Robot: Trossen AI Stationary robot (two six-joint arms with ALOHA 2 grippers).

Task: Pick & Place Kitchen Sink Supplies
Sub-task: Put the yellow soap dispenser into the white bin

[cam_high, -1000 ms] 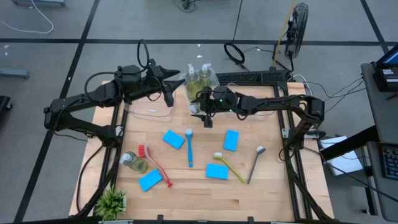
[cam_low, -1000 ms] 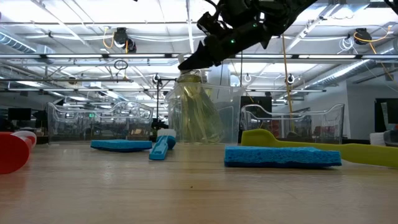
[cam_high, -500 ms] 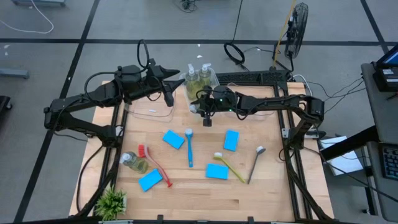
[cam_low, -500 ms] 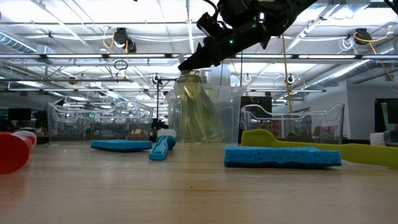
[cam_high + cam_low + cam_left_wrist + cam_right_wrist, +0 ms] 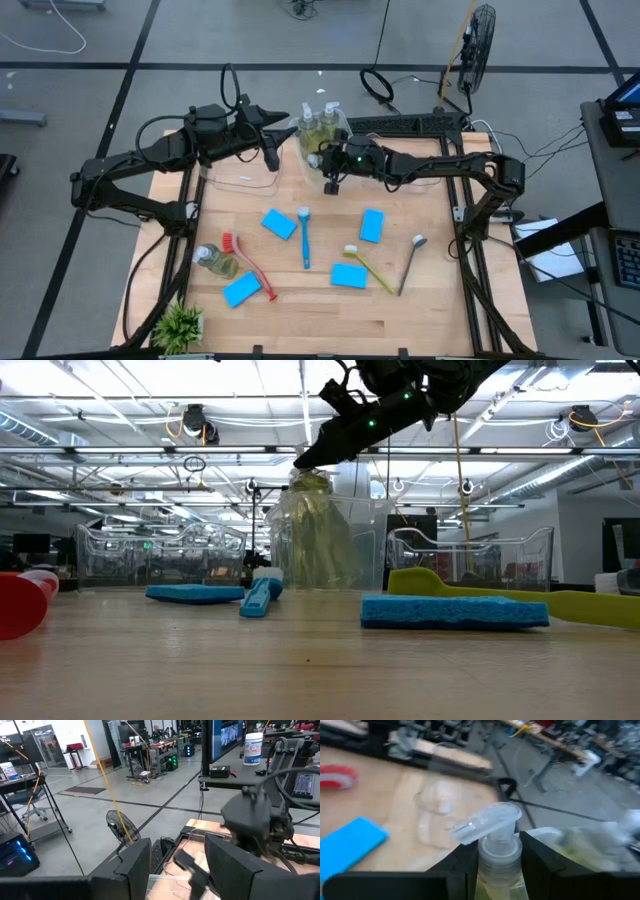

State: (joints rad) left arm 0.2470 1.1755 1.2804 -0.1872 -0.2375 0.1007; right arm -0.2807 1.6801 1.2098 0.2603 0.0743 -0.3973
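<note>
At the worktop's (image 5: 300,310) twelve o'clock edge, the right gripper (image 5: 492,851) clamps a soap bottle's (image 5: 495,865) neck; the left gripper (image 5: 177,865) hovers parted.

Robotics lab or workshop: grey concrete floor (image 5: 250,40) with taped lines, ceiling strip lights (image 5: 150,380), desks with monitors (image 5: 227,735), standing fan (image 5: 480,40), loose cables.

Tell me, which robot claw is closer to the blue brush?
The right gripper. It grips one of the soap bottles. The left gripper sits farther off, over the clear bin.
</note>
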